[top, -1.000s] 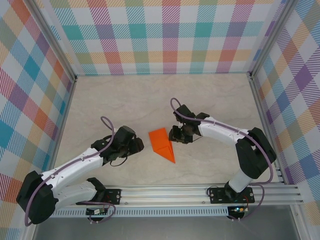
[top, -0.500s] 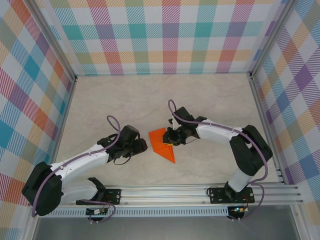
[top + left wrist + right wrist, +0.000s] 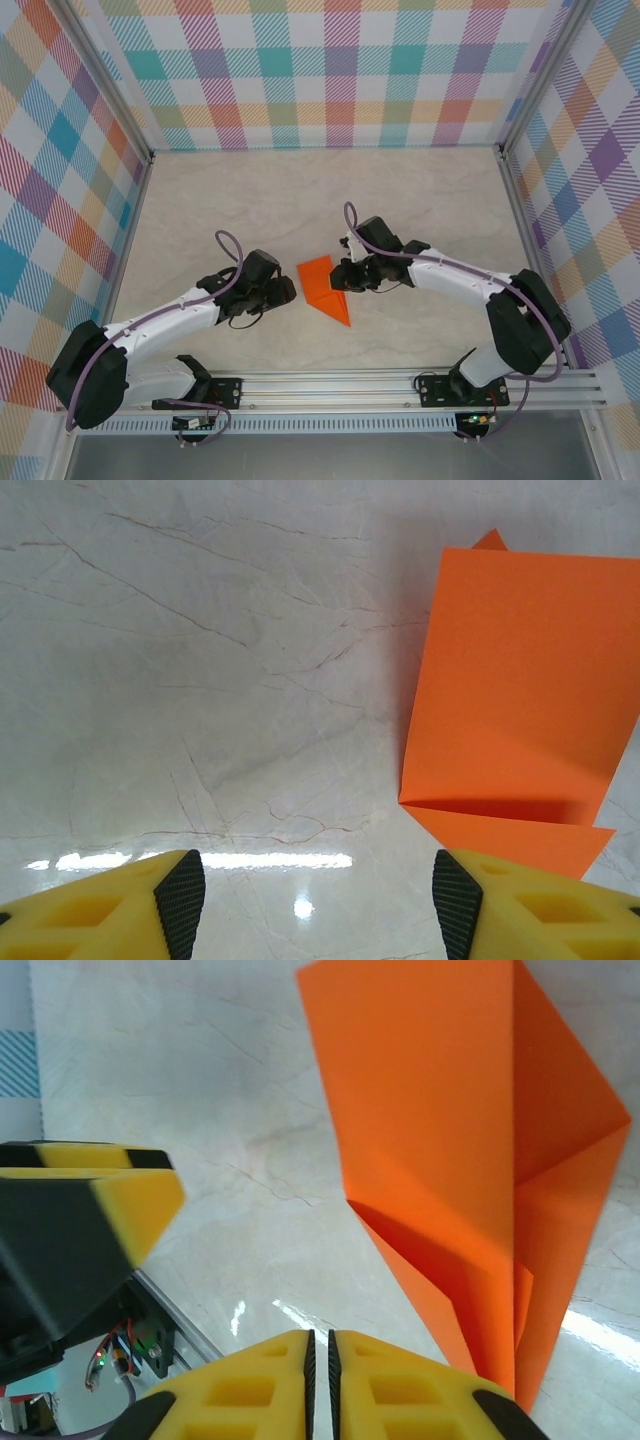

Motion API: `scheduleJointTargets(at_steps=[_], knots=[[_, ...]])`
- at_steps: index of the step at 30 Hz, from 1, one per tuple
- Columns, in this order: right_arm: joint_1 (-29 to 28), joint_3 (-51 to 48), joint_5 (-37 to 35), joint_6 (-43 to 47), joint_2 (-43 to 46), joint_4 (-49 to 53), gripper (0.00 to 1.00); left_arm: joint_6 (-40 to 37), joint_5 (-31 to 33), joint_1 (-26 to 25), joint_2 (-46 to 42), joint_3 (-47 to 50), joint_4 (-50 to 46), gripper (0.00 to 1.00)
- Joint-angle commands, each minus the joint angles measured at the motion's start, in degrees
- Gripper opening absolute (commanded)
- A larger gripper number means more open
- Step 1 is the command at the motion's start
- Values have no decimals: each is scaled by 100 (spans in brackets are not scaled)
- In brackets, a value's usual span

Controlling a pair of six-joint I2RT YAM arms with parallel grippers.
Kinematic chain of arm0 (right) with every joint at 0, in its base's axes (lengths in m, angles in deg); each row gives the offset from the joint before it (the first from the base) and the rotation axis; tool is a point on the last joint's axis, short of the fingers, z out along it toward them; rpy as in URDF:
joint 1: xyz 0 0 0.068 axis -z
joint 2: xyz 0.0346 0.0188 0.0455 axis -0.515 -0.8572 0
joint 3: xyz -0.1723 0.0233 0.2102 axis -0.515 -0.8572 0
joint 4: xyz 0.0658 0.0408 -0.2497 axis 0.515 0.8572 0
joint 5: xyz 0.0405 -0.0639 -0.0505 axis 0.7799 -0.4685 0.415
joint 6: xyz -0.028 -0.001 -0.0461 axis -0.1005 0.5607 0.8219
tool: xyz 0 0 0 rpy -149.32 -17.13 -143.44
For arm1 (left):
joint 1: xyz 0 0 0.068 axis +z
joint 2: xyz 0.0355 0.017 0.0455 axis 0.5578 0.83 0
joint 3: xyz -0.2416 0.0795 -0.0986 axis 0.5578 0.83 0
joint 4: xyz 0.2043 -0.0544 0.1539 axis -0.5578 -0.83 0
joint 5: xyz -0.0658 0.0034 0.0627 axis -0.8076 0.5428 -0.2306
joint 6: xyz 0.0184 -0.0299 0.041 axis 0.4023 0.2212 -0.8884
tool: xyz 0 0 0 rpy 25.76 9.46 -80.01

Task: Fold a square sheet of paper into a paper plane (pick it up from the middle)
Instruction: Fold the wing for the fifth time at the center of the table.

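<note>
since the earlier frame, the right claw (image 3: 320, 1360) has been closed, and the left claw (image 3: 318, 905) has been brought slightly nearer the orange paper (image 3: 323, 287). the right claw's fingers are pressed together, and no paper is seen between them. the left claw's fingers are spread, and nothing is held. the paper is laid flat near the middle of the table (image 3: 250, 200), partly folded to a point. its long axis runs from far-left to near-right in the overhead view. the paper lies between the claws: just beside the right one, apart from the left one, so the right arm is judged the nearer. counted: one paper, two claws.
</note>
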State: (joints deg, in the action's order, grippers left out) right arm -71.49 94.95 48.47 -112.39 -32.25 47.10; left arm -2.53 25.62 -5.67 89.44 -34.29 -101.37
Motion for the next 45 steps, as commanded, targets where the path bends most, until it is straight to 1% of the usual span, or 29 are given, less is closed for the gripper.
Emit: scheduleJointTargets(at_steps=[1, 3, 4, 5, 7, 9, 11, 14, 15, 17, 19, 20, 22, 25, 26, 27, 28, 29, 30, 31, 32, 34, 35, 37, 38, 41, 42, 44, 45], knots=[[-147, -144, -453, 430, 392, -133, 13, -83, 56, 80, -206, 106, 231, 64], [-302, -387, -1003, 694, 674, -394, 16, -136, 85, 77, -288, 144, 301, 66], [-304, -452, -1120, 785, 711, -427, 17, -165, 98, 83, -306, 153, 326, 66], [-302, -412, -1264, 830, 689, -231, 17, -234, 101, 80, -325, 156, 370, 66], [-276, -37, -1328, 863, 478, 539, 18, -317, 127, 77, -339, 188, 469, 68], [-271, -70, -1234, 780, 316, 519, 26, -359, 144, 81, -328, 216, 548, 72], [-266, -148, -1129, 683, 202, 410, 26, -395, 163, 77, -302, 229, 543, 73], [-266, -331, -1033, 590, 171, 125, 19, -464, 172, 78, -275, 218, 543, 75], [-254, -351, -1059, 545, 171, 111, 15, -470, 170, 81, -283, 194, 496, 75], [-243, -303, -1065, 492, 200, 110, 14, -506, 78, 86, -335, 116, 440, 76], [-241, -362, -1192, 419, 257, -13, 6, -540, 1, 83, -408, 142, 535, 77], [-233, -417, -1216, 394, 274, -123, 6, -536, 19, 81, -439, 170, 546, 77], [-222, -503, -1217, 356, 291, -299, 9, -551, 11, 81, -458, 206, 704, 78], [-188, -595, -1102, 296, 408, -521, 20, -500, -33, 81, -485, 183, 707, 79], [-186, -654, -1037, 295, 486, -609, 26, -522, -102, 85, -510, 173, 688, 79], [-180, -740, -984, 303, 566, -742, 37, -535, -127, 77, -561, 173, 669, 79], [-183, -792, -965, 335, 611, -830, 43, -543, -103, 75, -613, 201, 671, 79], [-175, -816, -947, 395, 628, -844, 39, -538, -57, 75, -708, 275, 718, 79], [-180, -817, -953, 453, 621, -819, 38, -528, 12, 82, -816, 362, 759, 81], [-166, -826, -941, 481, 606, -810, 46, -505, 53, 76, -908, 427, 782, 82], [-152, -833, -841, 510, 581, -819, 47, -481, 58, 76, -1003, 477, 781, 83], [-146, -826, -609, 560, 504, -878, 47, -478, 0, 80, -1125, 523, 793, 84], [-143, -835, -482, 567, 458, -928, 45, -479, -30, 81, -1161, 548, 807, 84], [-103, -837, -322, 539, 366, -1011, 34, -483, -47, 79, -1161, 568, 825, 84], [-42, -844, -229, 499, 305, -1055, 31, -487, -77, 80, -1128, 555, 832, 84], [237, -862, 269, 371, 76, -1204, 19, -513, -107, 81, -941, 538, 899, 85], [306, -885, 440, 366, 31, -1270, 17, -525, -115, 77, -850, 510, 912, 85], [387, -903, 625, 390, -19, -1338, 15, -536, -157, 81, -638, 443, 954, 85], [422, -882, 782, 403, -83, -1343, 12, -553, -198, 77, -517, 409, 994, 85]])
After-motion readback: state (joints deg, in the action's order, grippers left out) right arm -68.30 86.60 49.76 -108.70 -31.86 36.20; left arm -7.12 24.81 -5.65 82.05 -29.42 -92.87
